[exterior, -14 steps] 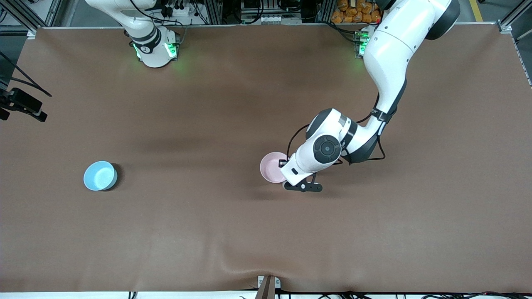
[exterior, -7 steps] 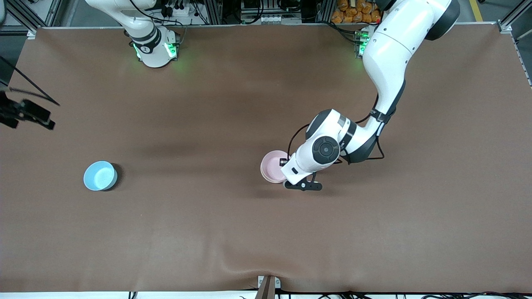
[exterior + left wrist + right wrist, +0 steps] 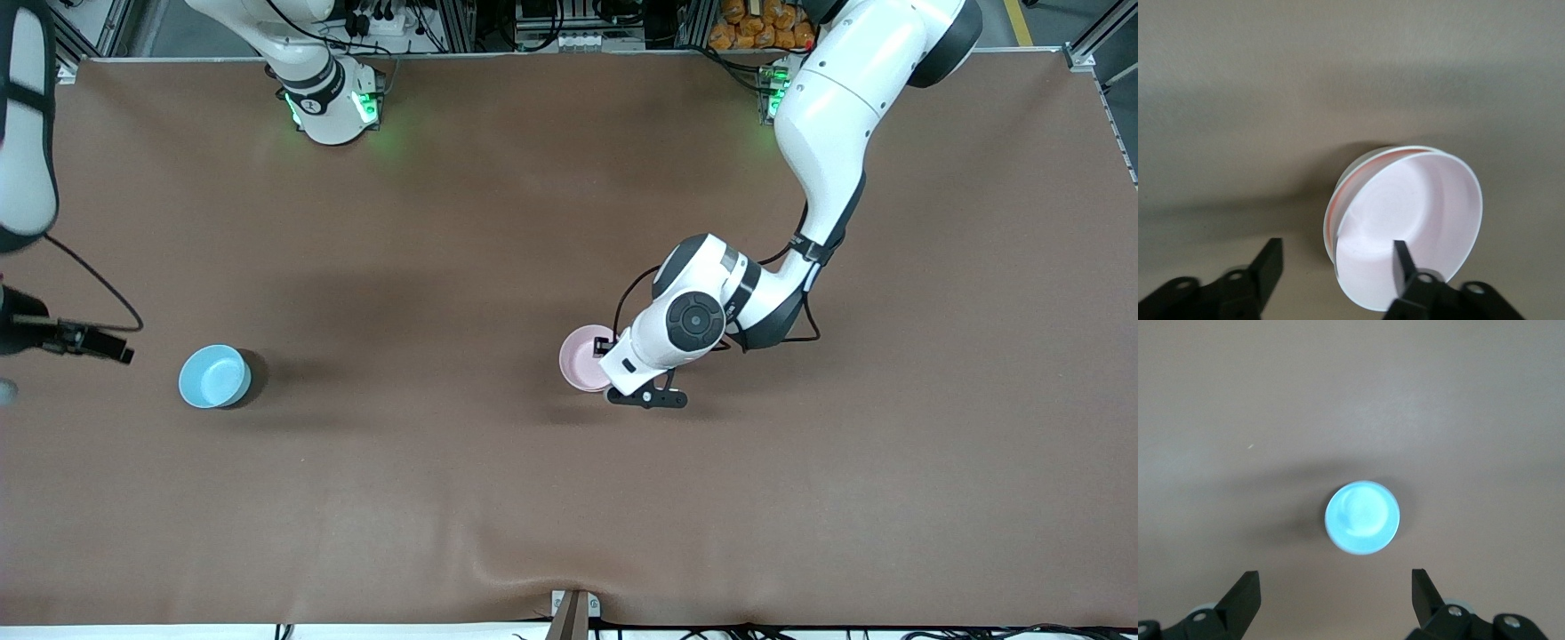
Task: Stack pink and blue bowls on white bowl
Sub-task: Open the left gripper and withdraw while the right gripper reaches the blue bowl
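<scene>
The pink bowl (image 3: 580,357) sits inside the white bowl (image 3: 1358,167) near the table's middle. Only the white bowl's rim shows around it, and the pink bowl looks slightly askew. My left gripper (image 3: 1337,252) is open over that stack. One finger (image 3: 1401,257) hangs inside the pink bowl, the other stands outside both rims, and neither presses the wall. The blue bowl (image 3: 213,376) rests alone toward the right arm's end of the table. My right gripper (image 3: 1335,579) hangs open and empty high above the table, close beside the blue bowl (image 3: 1362,517).
The brown table mat (image 3: 444,498) is bare apart from the bowls. Both arm bases (image 3: 333,107) stand along the edge farthest from the front camera. A small bracket (image 3: 573,613) sits at the table edge nearest the front camera.
My left gripper has opened and let go of the pink bowl, which stays in the white bowl. The right arm's hand has travelled toward the blue bowl.
</scene>
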Controlling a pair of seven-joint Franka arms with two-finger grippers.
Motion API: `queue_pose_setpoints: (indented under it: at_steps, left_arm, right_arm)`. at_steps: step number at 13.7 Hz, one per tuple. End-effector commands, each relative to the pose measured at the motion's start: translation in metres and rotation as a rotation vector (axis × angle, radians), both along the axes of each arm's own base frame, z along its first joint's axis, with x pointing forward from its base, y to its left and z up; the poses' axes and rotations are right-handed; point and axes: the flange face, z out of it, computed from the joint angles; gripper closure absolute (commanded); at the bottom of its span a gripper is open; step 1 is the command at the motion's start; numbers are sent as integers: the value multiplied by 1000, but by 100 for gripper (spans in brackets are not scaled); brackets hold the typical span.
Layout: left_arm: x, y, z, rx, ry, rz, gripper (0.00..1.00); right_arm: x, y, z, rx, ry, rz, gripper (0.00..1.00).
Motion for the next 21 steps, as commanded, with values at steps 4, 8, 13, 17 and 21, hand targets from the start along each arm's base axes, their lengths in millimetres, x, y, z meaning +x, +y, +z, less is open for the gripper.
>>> queue_pose_setpoints:
  at_steps: [4, 8, 13, 17, 21]
  left_arm:
    - [39, 83, 94, 16, -20, 98, 0]
    - [73, 174, 139, 17, -60, 218, 0]
    - [87, 251, 166, 22, -82, 196, 0]
    - [70, 284, 233, 109, -126, 184, 0]
    - [31, 328, 323, 177, -163, 156, 0]
  right_arm:
    - [30, -59, -116, -31, -50, 100, 0]
    - [1, -47, -190, 27, 78, 162, 0]
    - [-15, -64, -246, 66, 159, 278, 0]
    - [-21, -70, -255, 74, 162, 271, 2]
    - [-24, -68, -262, 85, 162, 262, 100]
